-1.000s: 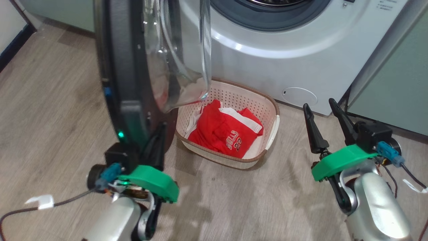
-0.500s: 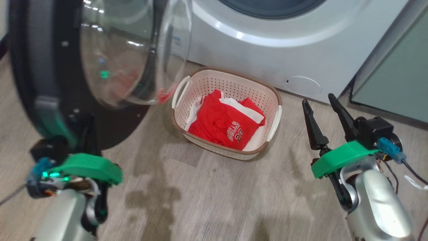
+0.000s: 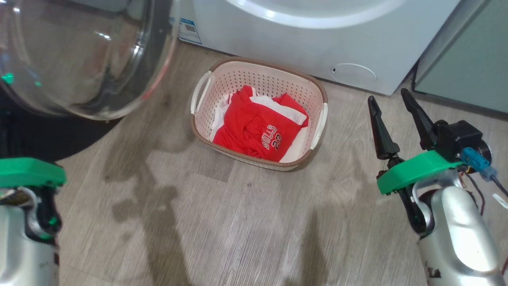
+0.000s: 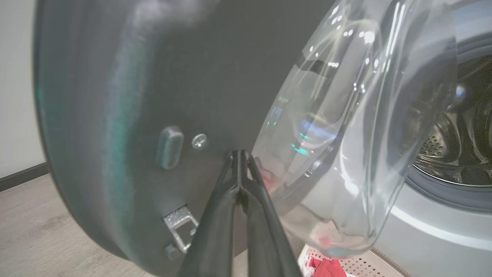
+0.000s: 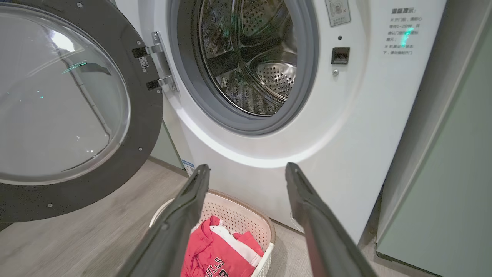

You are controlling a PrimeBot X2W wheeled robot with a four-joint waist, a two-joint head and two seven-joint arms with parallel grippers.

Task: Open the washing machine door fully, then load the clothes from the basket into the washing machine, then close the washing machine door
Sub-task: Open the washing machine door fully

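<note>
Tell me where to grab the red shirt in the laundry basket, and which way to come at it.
Probably the bunched folds near the middle of the clothes, coming straight down from above: the garment lies crumpled low inside the basket, whose walls block a sideways approach. The right gripper, open and to the basket's right, looks the handier one.

Silver forearms carry green brackets, black gripper fingers, blue connector.
</note>
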